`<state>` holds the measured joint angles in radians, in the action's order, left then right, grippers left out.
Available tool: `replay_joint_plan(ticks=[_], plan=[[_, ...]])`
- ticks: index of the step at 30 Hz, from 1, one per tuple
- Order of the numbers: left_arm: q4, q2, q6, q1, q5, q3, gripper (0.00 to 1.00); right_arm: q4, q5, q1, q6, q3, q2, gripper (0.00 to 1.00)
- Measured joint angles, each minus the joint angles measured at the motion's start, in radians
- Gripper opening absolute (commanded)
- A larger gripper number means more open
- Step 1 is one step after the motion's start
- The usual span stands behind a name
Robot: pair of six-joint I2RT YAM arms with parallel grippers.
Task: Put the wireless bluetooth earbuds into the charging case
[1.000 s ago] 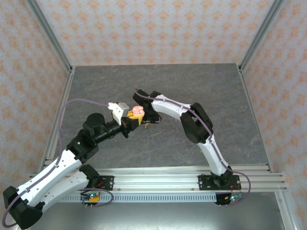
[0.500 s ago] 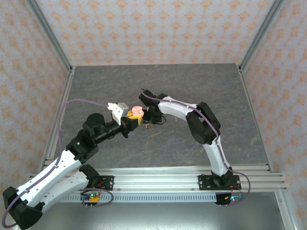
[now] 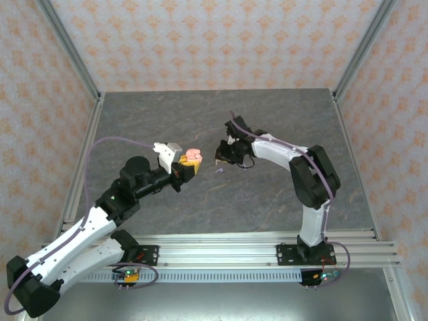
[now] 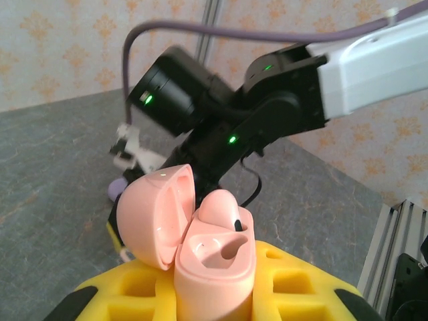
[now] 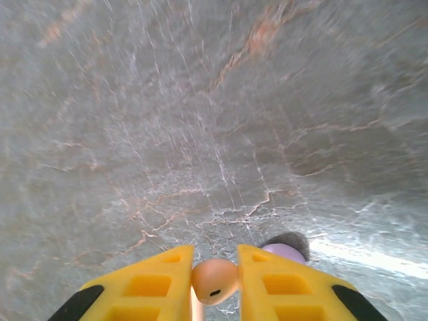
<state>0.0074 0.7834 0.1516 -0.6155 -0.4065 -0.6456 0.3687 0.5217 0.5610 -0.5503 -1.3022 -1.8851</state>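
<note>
At centre of the top view: your left pincer and right pincer face each other, apart, over the grey marbled stone-look table.
Left pincer: clenched on a salmon-pink rounded plastic charging case, which stands between its yellow fingers at the bottom of your left wrist view.
Case: its lid is hinged back to the left; a salmon-pink stemmed plastic earbud sits in one socket, and the socket beside it is bare.
Right pincer: grasping a second salmon-pink earbud, pinched between the yellow fingers at the lower edge of your right wrist view.
Table: a tiny lilac plastic earbud lies just below the right pincer, partly hidden behind one finger.
</note>
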Motion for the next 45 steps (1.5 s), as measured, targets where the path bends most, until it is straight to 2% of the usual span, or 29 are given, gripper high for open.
replay_joint_plan(ticks=[6,18,31,45], plan=[[0.021,0.069,0.032,0.000,-0.002,0.002,0.06,-0.082,0.023,-0.066,-0.008,0.134,0.111,0.21],[0.241,0.266,0.103,0.000,-0.027,0.034,0.06,-0.172,0.039,-0.142,-0.006,0.314,0.352,0.21],[0.484,0.446,0.112,0.000,-0.047,0.045,0.06,-0.184,0.040,-0.143,0.016,0.345,0.585,0.22],[0.562,0.521,0.083,-0.020,-0.118,0.044,0.06,-0.182,0.055,-0.111,0.072,0.333,0.673,0.22]])
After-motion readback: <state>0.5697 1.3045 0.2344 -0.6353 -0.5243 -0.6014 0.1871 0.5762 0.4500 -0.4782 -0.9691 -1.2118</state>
